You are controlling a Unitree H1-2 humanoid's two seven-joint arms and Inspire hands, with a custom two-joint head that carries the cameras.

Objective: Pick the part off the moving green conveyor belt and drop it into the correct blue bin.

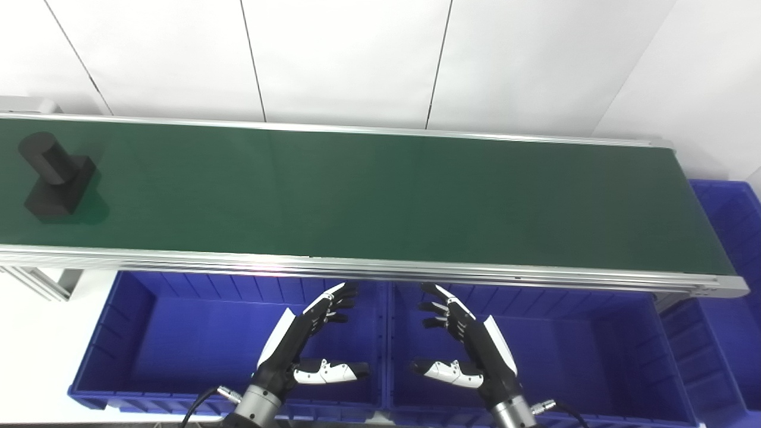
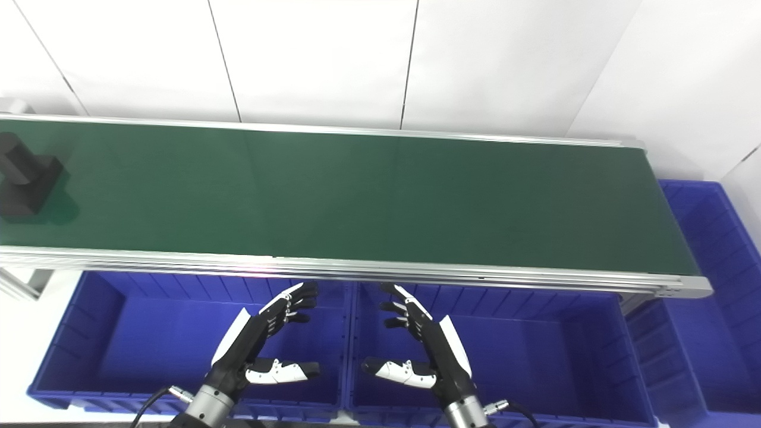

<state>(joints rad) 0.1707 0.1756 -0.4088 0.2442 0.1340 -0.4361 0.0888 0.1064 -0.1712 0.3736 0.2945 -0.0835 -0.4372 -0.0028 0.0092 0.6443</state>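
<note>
We see the part [image 1: 54, 177], a black block with a stubby cylinder sticking out of it, lying at the far left end of the green belt [image 1: 380, 196], well apart from both of our hands. Its long axis runs across the belt at a slant, the cylinder end pointing toward the far rail and the block end toward us. Our left hand [image 1: 309, 339] hovers open and empty over the left bin [image 1: 148, 321], fingers spread and thumb held out, just short of the belt's near rail. Our right hand [image 1: 464, 339] mirrors it over the middle bin [image 1: 594, 339], also open and holding nothing. A third bin [image 1: 731, 238] sits past the belt's right end. The part lies up and well to the left of the left hand, so we judge the left hand to be the nearer one for the pick. If the belt carries the part rightward, it would come in front of that hand first, and we would reach forward over the rail to close on the block across its narrower sides. Which bin is correct we cannot tell from here.
</note>
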